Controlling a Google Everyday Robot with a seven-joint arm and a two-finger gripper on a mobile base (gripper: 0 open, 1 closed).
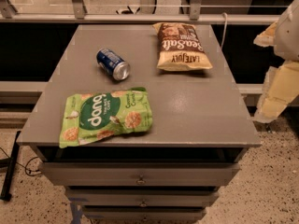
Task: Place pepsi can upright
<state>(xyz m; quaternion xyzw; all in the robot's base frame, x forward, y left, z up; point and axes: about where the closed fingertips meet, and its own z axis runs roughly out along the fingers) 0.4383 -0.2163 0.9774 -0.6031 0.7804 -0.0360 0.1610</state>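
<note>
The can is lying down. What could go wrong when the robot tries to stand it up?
The pepsi can lies on its side, so a nudge could roll it away, maybe off the cabinet top. The gripper hangs off the right side, and reaching across might brush the Late July chip bag.

The blue metal pepsi can [113, 64] lies on its side on the grey cabinet top [187, 106]. The brown chip bag [181, 46] is right of it, the green snack bag [106, 116] in front. The pale gripper [279, 87] is past the right edge.
</note>
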